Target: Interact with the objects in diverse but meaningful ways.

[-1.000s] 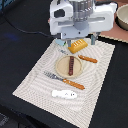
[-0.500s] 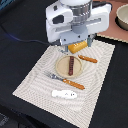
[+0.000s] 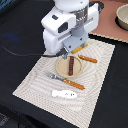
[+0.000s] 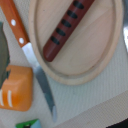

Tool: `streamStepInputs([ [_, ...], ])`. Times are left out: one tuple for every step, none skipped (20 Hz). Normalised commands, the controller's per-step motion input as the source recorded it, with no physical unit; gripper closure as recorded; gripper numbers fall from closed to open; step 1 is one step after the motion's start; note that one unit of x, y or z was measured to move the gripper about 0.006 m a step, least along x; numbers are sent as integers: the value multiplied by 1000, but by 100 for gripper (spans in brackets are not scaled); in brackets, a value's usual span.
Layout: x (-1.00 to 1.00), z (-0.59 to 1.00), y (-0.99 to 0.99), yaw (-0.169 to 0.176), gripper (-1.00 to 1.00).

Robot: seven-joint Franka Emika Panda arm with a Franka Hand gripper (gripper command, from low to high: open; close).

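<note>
The sausage [image 3: 71, 65] lies across a round wooden plate [image 3: 64, 71] in the middle of the striped mat [image 3: 35, 85]. If the step in hand is to pick it up, I think the gripper should come straight down over the sausage's middle with the fingers across its thin width, so that they miss the plate rim and the knife [image 4: 35, 65] just beside the plate. The arm hangs over the far part of the mat, its wrist pointing down just above the plate; the fingers are apart.
</note>
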Motion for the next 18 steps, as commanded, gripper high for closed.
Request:
streamStepInputs([
  [229,134,-769,51,-100],
  [237,140,-771,51,-100],
  [254,126,-769,51,-100],
  [269,120,-766,54,-100],
  [289,114,-760,55,-100],
  [306,111,-751,55,-100],
  [303,103,-749,55,-100],
  [306,94,-740,56,-100],
  [294,80,-726,61,-100],
  [277,57,-697,69,-100],
  [160,9,-626,121,-100],
  [109,0,-594,141,-100],
  [117,0,-606,140,-100],
  [143,0,-611,134,-100],
  [171,0,-594,127,-100],
  [223,11,-577,118,-100],
  [309,17,-546,99,-100],
  [340,11,-551,90,-100],
])
